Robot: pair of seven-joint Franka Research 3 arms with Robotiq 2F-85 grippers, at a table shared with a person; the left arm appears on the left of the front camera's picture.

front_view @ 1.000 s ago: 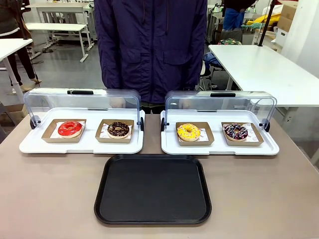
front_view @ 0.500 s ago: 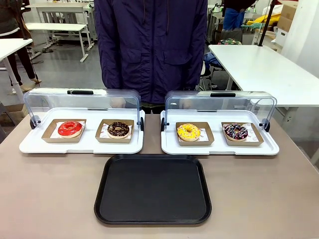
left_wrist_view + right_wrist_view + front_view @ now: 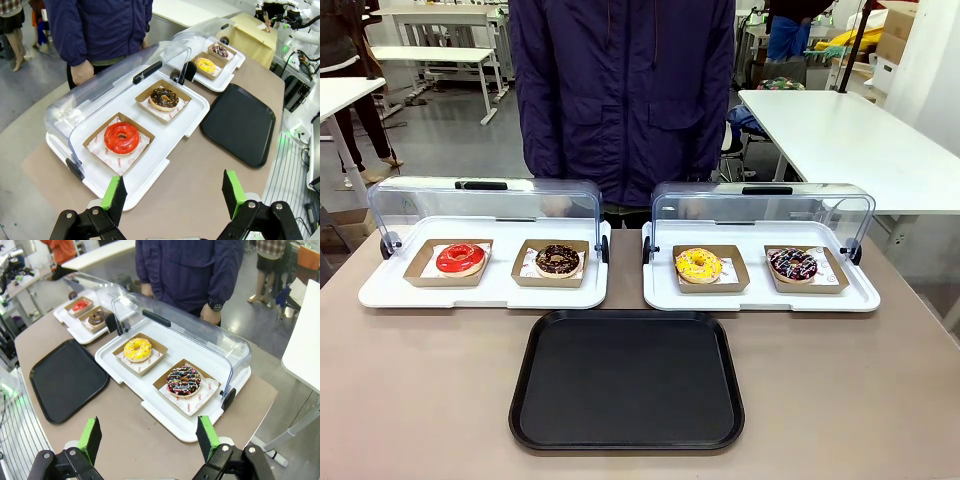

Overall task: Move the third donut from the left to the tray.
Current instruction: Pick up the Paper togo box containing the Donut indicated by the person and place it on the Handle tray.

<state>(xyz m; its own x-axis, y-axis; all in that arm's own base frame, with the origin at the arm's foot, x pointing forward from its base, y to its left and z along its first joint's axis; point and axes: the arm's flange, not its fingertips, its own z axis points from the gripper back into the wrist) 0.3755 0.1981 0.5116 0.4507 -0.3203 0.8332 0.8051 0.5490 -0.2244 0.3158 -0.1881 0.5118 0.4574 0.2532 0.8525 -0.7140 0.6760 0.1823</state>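
Plastic covers [image 3: 430, 200] blur the person's hands [image 3: 557, 206]; left jaws and right jaws gape wide, empty.

Four donuts, four holders, three trays, one person

Four ring donuts run left to right along the far side: one red donut [image 3: 460, 258], one chocolate donut [image 3: 558, 260], one yellow donut [image 3: 699, 264] and one dark sprinkled donut [image 3: 793, 264]. Each sits in its own brown cardboard holder [image 3: 418, 274], four in all. The left white tray [image 3: 480, 296] and the right white tray [image 3: 760, 299] carry two donuts apiece, each with one clear cover [image 3: 480, 200]. One black tray [image 3: 626, 380] lies nearer, in the middle. One person [image 3: 620, 90] stands at the far edge.
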